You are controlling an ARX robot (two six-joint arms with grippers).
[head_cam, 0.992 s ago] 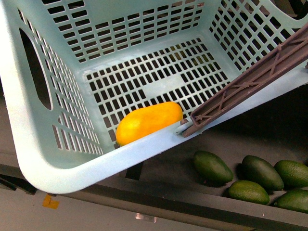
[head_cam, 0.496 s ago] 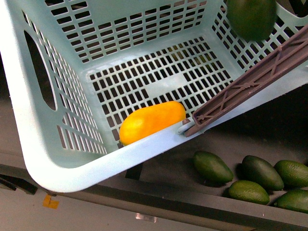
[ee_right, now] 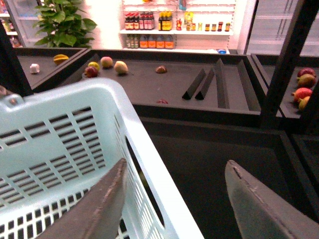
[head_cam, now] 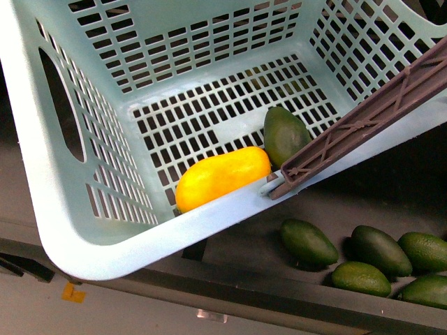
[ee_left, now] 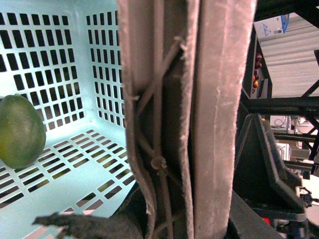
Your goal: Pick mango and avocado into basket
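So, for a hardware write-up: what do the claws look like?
The right claw has two flat, wedge-shaped fingers, dull grey-brown with paler worn edges; no cables or markings show. In the left wrist view the basket handle fills the middle of the frame, and the left claw's dark fingers show at the bottom on both sides of it.

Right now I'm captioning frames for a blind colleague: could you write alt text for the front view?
A light teal slotted basket holds a yellow-orange mango and a dark green avocado, lying side by side on its floor by the near wall. Its brown-grey handle crosses the right rim, and five more avocados lie on the dark shelf beyond.
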